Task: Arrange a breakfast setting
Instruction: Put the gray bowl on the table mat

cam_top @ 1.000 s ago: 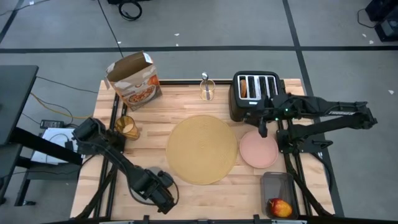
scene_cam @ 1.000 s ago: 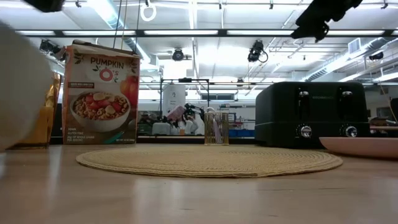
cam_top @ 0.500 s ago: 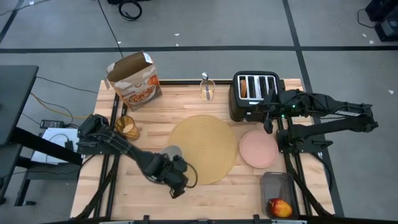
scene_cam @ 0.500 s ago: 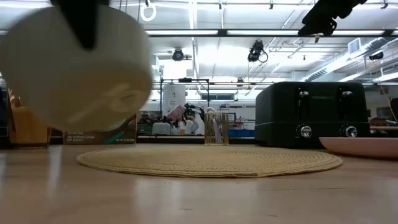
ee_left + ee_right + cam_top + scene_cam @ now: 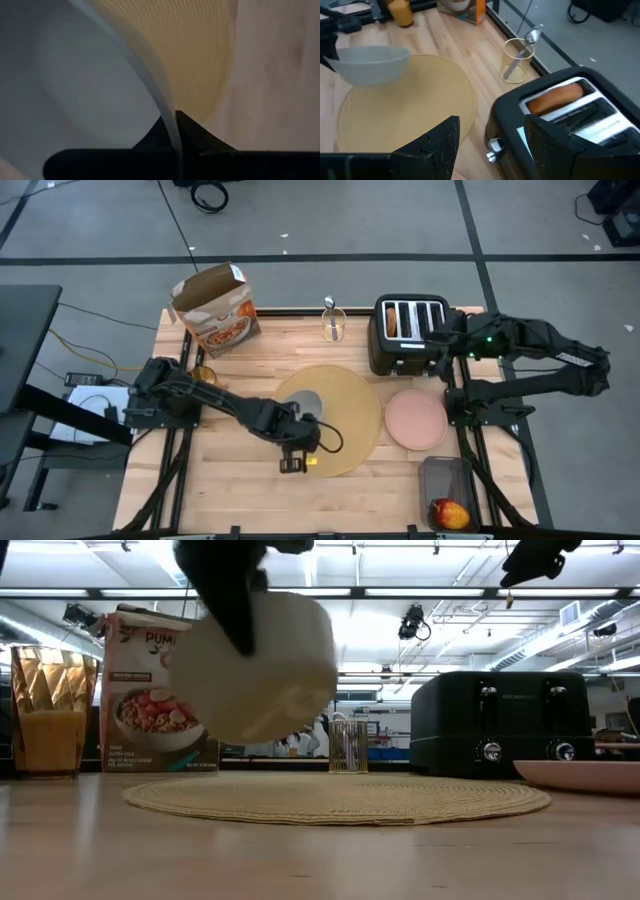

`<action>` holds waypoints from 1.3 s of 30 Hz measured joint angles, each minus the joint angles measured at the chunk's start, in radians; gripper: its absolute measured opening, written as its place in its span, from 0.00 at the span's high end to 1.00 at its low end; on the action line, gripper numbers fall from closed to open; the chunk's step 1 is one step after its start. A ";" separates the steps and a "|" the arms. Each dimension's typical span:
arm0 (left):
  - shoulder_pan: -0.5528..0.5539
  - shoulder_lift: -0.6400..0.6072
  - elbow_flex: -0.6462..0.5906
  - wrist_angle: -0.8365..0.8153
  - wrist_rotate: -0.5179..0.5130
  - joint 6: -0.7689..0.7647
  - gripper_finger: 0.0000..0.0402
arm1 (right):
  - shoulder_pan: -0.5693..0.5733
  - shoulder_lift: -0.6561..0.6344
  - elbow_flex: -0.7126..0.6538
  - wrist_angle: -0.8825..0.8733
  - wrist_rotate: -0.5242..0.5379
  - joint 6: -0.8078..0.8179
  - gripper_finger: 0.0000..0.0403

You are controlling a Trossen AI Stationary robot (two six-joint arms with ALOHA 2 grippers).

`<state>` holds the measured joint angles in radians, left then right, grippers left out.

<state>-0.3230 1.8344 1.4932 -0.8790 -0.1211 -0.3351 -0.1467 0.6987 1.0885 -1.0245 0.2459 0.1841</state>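
Observation:
My left gripper [image 5: 303, 420] is shut on the grey bowl [image 5: 305, 402] and holds it in the air over the near left part of the round tan placemat [image 5: 340, 420]. In the low view the bowl [image 5: 265, 665] hangs tilted above the placemat [image 5: 335, 798]. My right gripper [image 5: 490, 145] is open and empty, above the near side of the black toaster [image 5: 408, 330], which holds a toast slice [image 5: 555, 97]. The pink plate [image 5: 416, 420] lies right of the placemat. The amber tumbler [image 5: 50, 715] stands at the left. The spoon [image 5: 530, 37] stands in a clear glass. The red apple [image 5: 450, 512] lies in a grey tray. My left gripper holds the bowl by its rim [image 5: 167, 120], one finger inside the bowl and one outside. The fingers [image 5: 225, 590] come down onto the rim from above. The bowl is lifted clear of the placemat and hangs tilted.
The orange cereal box [image 5: 215, 310] stands at the far left corner. The clear glass [image 5: 333, 325] stands at the far edge, left of the toaster. The grey tray [image 5: 448, 490] sits at the near right corner. Bare wood shows near the front edge.
My left gripper has carried the bowl from the table's near left corner toward the right and far side, to above the placemat's near left part, the bowl staying lifted. My right gripper has moved slightly up and toward the far edge, still at the toaster.

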 joint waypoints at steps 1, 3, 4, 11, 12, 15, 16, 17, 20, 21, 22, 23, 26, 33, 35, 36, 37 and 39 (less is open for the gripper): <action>0.010 0.011 0.000 0.019 -0.006 0.038 0.98 | -0.004 0.000 0.004 -0.003 0.001 0.002 0.43; 0.031 0.041 0.000 0.040 -0.019 0.133 0.98 | -0.012 -0.002 0.005 -0.007 0.011 0.016 0.43; 0.040 0.057 0.000 0.068 -0.019 0.183 0.98 | -0.014 -0.003 0.005 -0.009 0.025 0.022 0.43; 0.065 0.164 0.000 0.112 -0.108 0.459 0.98 | -0.040 -0.005 0.005 -0.013 0.074 0.026 0.42; 0.067 0.172 0.000 0.108 -0.111 0.479 0.98 | -0.044 -0.005 0.005 -0.013 0.074 0.026 0.42; 0.067 0.182 0.000 0.106 -0.121 0.550 0.98 | -0.055 0.000 0.005 -0.016 0.077 0.025 0.41; 0.063 0.182 0.000 0.108 -0.127 0.572 0.98 | -0.060 0.001 0.005 -0.016 0.078 0.025 0.41; 0.061 0.185 0.000 0.117 -0.137 0.597 0.98 | -0.065 0.002 0.005 -0.015 0.078 0.024 0.41; 0.058 0.200 0.000 0.114 -0.150 0.663 0.96 | -0.075 0.010 0.005 -0.010 0.078 0.023 0.41; 0.058 0.208 0.000 0.115 -0.150 0.675 0.95 | -0.077 0.012 0.005 -0.008 0.078 0.023 0.41; 0.058 0.217 0.001 0.117 -0.149 0.690 0.95 | -0.079 0.016 0.005 -0.009 0.077 0.022 0.41; 0.058 0.228 0.001 0.115 -0.151 0.710 0.94 | -0.080 0.019 0.005 -0.009 0.077 0.022 0.41; 0.059 0.236 0.001 0.108 -0.155 0.723 0.95 | -0.080 0.024 0.005 -0.009 0.077 0.020 0.41; 0.059 0.240 0.001 0.078 -0.174 0.702 0.91 | -0.080 0.024 0.005 -0.009 0.059 0.022 0.41; 0.056 0.244 -0.001 0.065 -0.171 0.682 0.86 | -0.079 0.028 0.005 -0.009 0.049 0.023 0.41; 0.056 0.244 -0.001 0.066 -0.169 0.673 0.84 | -0.079 0.028 0.005 -0.009 0.048 0.027 0.41; 0.055 0.243 -0.001 0.061 -0.169 0.659 0.82 | -0.081 0.033 0.005 -0.009 0.048 0.040 0.41; 0.049 0.236 -0.001 0.052 -0.169 0.631 0.78 | -0.089 0.043 0.005 -0.009 0.048 0.090 0.41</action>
<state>-0.2738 2.0707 1.4918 -0.8275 -0.2903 0.2955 -0.2353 0.7416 1.0939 -1.0340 0.2940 0.2737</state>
